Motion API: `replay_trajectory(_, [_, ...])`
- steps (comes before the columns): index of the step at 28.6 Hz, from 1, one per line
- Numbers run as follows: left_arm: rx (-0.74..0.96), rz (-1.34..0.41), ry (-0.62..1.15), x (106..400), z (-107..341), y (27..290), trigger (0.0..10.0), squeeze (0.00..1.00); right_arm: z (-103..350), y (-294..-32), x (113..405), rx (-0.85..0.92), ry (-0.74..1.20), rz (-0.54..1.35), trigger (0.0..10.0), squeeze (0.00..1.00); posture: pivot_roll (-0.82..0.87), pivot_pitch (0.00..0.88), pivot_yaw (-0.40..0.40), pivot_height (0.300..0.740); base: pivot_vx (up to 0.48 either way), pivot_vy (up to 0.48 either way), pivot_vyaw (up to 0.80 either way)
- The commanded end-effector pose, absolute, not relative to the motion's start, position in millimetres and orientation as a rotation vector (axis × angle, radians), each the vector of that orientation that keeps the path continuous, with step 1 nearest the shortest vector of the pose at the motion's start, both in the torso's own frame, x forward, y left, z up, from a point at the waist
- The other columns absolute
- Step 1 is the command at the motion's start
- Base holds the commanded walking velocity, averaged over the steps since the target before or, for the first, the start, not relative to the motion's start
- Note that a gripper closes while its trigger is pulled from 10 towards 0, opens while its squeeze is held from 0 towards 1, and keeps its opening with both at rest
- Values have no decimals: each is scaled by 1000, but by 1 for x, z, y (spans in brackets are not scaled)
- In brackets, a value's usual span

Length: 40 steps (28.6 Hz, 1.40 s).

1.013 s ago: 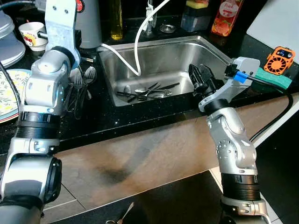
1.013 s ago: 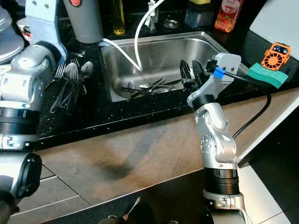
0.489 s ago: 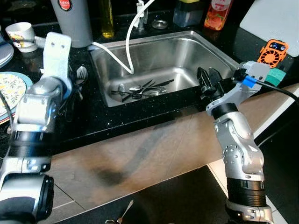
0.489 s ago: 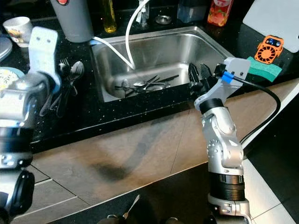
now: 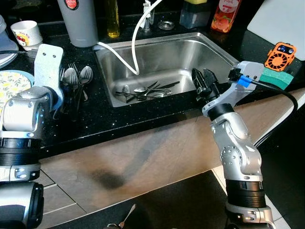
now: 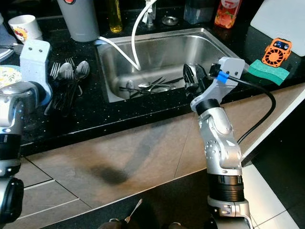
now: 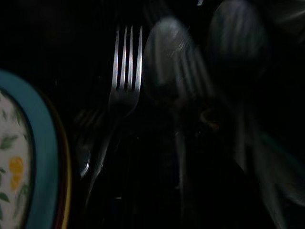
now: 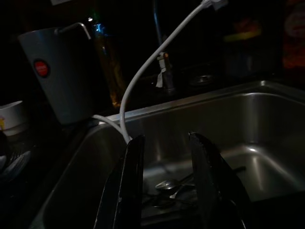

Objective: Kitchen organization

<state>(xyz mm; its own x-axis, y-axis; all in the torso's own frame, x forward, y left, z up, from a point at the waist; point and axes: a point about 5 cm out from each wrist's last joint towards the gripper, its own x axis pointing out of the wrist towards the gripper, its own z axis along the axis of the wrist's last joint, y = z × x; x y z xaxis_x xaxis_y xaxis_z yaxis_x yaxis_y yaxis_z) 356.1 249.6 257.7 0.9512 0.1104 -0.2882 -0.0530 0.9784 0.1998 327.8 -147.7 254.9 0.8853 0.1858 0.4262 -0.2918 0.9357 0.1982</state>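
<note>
Several spoons and forks [image 5: 143, 90] lie in a heap on the floor of the steel sink [image 5: 181, 52]. More cutlery [image 5: 76, 80] lies on the black counter left of the sink; the left wrist view looks down on it, with a fork [image 7: 125, 71] beside a spoon [image 7: 167, 57]. My left arm [image 5: 28, 112] reaches to just short of that pile. My right gripper [image 5: 204, 77] hovers over the sink's front right corner. Its fingers [image 8: 136, 157] are open with nothing between them, pointing across the basin.
A white hose [image 5: 136, 43] hangs into the sink. A patterned plate [image 5: 12, 86] lies at the far left, with a mug [image 5: 26, 32], a grey jug [image 5: 77, 21] and bottles [image 5: 113, 19] behind. A green sponge [image 5: 276, 76] and an orange fan [image 5: 282, 55] lie right. A spoon [image 5: 126, 219] lies on the floor.
The camera has shifted a little. My left wrist has come down and back toward me, uncovering the cutlery on the counter. My right gripper stays at the sink's front right corner.
</note>
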Motion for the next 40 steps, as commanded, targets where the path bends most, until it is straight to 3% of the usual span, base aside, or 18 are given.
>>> replay_trajectory(1, [194, 96, 310, 356, 258, 255, 10000, 0, 253, -149, 328, 269, -403, 251, 10000, 0, 138, 139, -22, 740, 0, 0, 0])
replay_trajectory(7, [173, 103, 397, 360, 234, 263, 10000, 0, 253, -152, 327, 267, -409, 236, 10000, 0, 125, 138, -9, 740, 0, 0, 0])
replay_trajectory(8, [176, 110, 405, 359, 231, 264, 6000, 0, 253, -152, 326, 267, -409, 234, 10000, 0, 125, 138, -9, 740, 0, 0, 0])
replay_trajectory(9, [179, 114, 409, 359, 229, 264, 6000, 0, 253, -152, 326, 267, -409, 232, 10000, 0, 125, 138, -9, 740, 0, 0, 0])
replay_trajectory(10, [177, 113, 409, 360, 228, 264, 3725, 0, 253, -152, 326, 267, -409, 231, 10000, 0, 123, 138, -9, 740, 0, 0, 0])
replay_trajectory(11, [175, 112, 409, 360, 228, 264, 3725, 0, 253, -153, 326, 266, -409, 230, 10000, 0, 123, 137, -9, 740, 0, 0, 0])
replay_trajectory(12, [177, 111, 407, 360, 228, 264, 0, 0, 253, -153, 325, 266, -409, 230, 10000, 0, 123, 137, -9, 740, 0, 0, 0])
replay_trajectory(16, [189, 110, 381, 361, 232, 262, 0, 0, 253, -153, 326, 266, -408, 229, 10000, 0, 124, 137, -10, 740, 0, 0, 0])
replay_trajectory(24, [243, 114, 163, 364, 275, 252, 0, 0, 254, -152, 327, 269, -412, 235, 10000, 0, 130, 134, -15, 740, 0, 0, 0])
replay_trajectory(25, [247, 125, 135, 364, 282, 252, 10000, 0, 254, -152, 327, 269, -413, 234, 10000, 0, 130, 134, -15, 740, 0, 0, 0])
replay_trajectory(33, [333, 146, -79, 362, 318, 243, 10000, 0, 256, -154, 327, 268, -419, 226, 10000, 0, 125, 128, -11, 740, 0, 0, 0])
replay_trajectory(37, [186, -51, -200, 369, 330, 209, 10000, 0, 256, -156, 328, 267, -422, 216, 10000, 0, 122, 123, -12, 740, 0, 0, 0])
replay_trajectory(40, [91, -217, -146, 391, 319, 159, 10000, 0, 258, -157, 328, 272, -429, 203, 10000, 0, 119, 130, -10, 740, 0, 0, 0])
